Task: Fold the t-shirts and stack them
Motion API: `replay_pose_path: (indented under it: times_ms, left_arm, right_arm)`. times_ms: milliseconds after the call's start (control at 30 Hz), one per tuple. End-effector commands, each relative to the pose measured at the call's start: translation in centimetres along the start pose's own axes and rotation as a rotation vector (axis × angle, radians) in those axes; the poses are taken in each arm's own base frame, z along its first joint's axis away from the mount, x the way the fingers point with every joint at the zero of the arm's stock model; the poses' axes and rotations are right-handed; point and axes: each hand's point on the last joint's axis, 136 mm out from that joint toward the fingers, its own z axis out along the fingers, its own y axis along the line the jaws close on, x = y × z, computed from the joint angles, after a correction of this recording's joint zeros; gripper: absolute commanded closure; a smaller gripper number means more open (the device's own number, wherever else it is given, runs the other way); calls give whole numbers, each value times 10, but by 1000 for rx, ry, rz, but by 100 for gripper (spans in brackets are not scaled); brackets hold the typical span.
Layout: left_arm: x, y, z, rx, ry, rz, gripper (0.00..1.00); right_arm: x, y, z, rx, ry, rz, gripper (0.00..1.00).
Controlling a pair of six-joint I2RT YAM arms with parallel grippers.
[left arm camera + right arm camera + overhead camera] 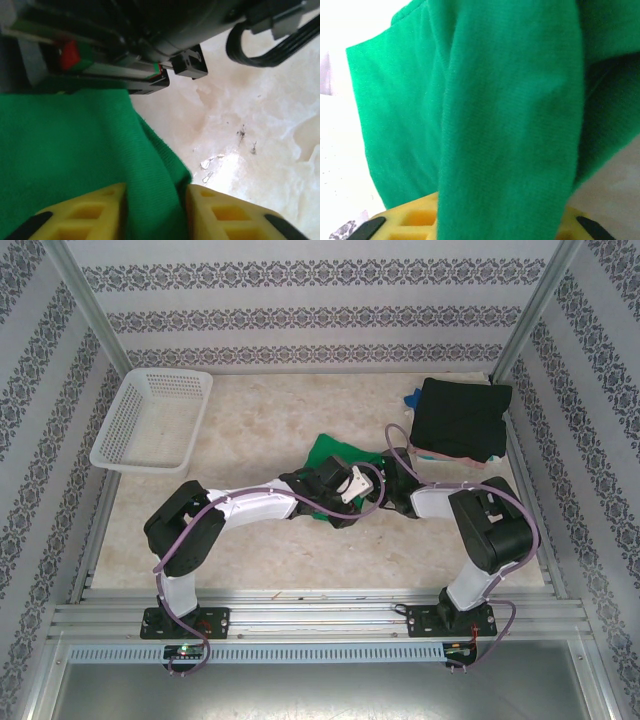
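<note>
You are handling the green t-shirt (330, 452), lying bunched centrally between both arms, soft, light and floppy, so be pinching a hem edge: left gripper (156, 215) is straddling a fold, right gripper (475, 226) is sitting cloth-covered, closure unclear on both.

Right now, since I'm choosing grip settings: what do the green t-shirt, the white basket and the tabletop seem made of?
The green t-shirt: soft matte knit, probably cotton; fine weave and limp folds. The basket: rigid white plastic, judging by its moulded lattice. The tabletop: smooth pale surface with marbled veining; stone or laminate, cannot tell.
</note>
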Motion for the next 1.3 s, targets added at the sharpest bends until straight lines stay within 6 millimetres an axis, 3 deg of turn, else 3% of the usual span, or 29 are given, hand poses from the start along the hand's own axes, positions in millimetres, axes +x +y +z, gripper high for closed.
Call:
replay_pose_path:
  times_ms: [0, 133, 300, 367, 400, 500, 733, 833, 1000, 1167, 1267]
  left_arm:
    - [-8, 6, -21, 6, -62, -46, 49]
    - [-8, 15, -51, -7, -122, -93, 31]
    - [2, 37, -98, -105, -202, -143, 20]
    - [10, 46, -115, -144, -231, -165, 18]
    - [15, 50, -124, -162, -249, -180, 17]
    - [28, 63, -142, -204, -288, -222, 14]
    - [51, 79, -164, -252, -325, -280, 13]
    - [56, 82, -164, -250, -323, -294, 13]
    - [64, 86, -155, -238, -305, -316, 13]
    - [68, 85, -146, -210, -292, -339, 14]
    - [72, 83, -142, -196, -278, -352, 14]
  right_arm:
    - [-15, 12, -13, 47, -13, -128, 76]
    - [-33, 23, -26, 125, 23, -270, 84]
    - [-52, 42, -42, 190, 80, -429, 92]
    - [-58, 54, -48, 220, 102, -512, 92]
    - [-65, 72, -53, 208, 101, -572, 93]
    - [-78, 101, -68, 225, 103, -699, 93]
    - [-148, 162, -114, 221, -23, -737, 92]
    - [-182, 170, -127, 218, -75, -722, 90]
    - [-232, 142, -148, 219, -114, -620, 90]
    - [-278, 73, -159, 284, -115, -488, 90]
    - [-291, 48, -167, 282, -111, -458, 88]
